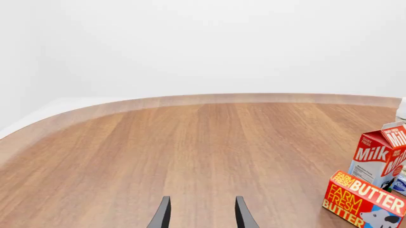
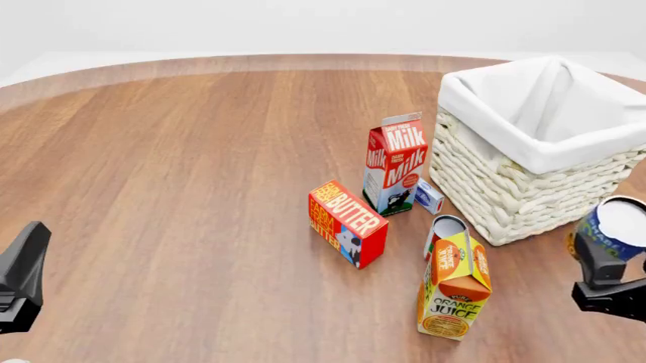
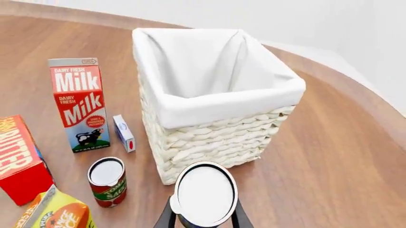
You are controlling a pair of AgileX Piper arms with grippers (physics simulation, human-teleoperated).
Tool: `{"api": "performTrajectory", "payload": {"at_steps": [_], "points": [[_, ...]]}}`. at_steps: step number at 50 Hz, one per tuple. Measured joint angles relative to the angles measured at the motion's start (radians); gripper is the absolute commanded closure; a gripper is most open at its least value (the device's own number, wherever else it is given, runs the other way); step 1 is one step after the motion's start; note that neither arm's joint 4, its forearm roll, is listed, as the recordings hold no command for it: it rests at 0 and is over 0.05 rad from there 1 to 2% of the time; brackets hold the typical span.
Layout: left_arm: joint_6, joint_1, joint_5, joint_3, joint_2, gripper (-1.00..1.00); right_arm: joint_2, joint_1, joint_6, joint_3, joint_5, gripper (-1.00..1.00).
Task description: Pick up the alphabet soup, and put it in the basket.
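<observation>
Big round wood table (image 2: 181,189), w/ the basket (image 2: 525,162) over on the far right side, white cloth folded over its rim, nothing visible inside in the right wrist view. Just left of the basket stands the milk carton (image 2: 395,162), upright; a small blue-and-white box (image 2: 429,197) sits between carton and basket wall, near both. In front of the milk, the butter box (image 2: 349,223) lies on the table at an angle. Nearer still, the juice carton (image 2: 454,283) stands upright, and right behind it a red-labelled can (image 3: 107,182), upright, partly hidden in the front view. The soup can (image 2: 610,231) is up off the table at the right edge, in front of the basket's near corner, pale top facing up; the right gripper (image 3: 204,213) has a finger on each side of it, clamped on. Left gripper (image 1: 201,213) hangs low at the near left, well apart from everything, fingers spread w/ bare table showing between them.
</observation>
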Motion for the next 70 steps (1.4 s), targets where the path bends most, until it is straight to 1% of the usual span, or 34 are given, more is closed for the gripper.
{"api": "performTrajectory", "payload": {"at_steps": [20, 26, 41, 70], "points": [[0.000, 0.000, 0.000, 0.000, 0.000, -1.00, -0.034, 0.017, -0.004, 0.000, -0.032, 1.00], [0.000, 0.000, 0.000, 0.000, 0.000, -1.00, -0.048, 0.020, -0.008, -0.008, -0.027, 1.00], [0.000, 0.000, 0.000, 0.000, 0.000, -1.00, -0.065, 0.027, -0.024, -0.064, -0.002, 1.00], [0.000, 0.000, 0.000, 0.000, 0.000, -1.00, 0.015, 0.046, -0.054, -0.187, -0.035, 1.00]]}}
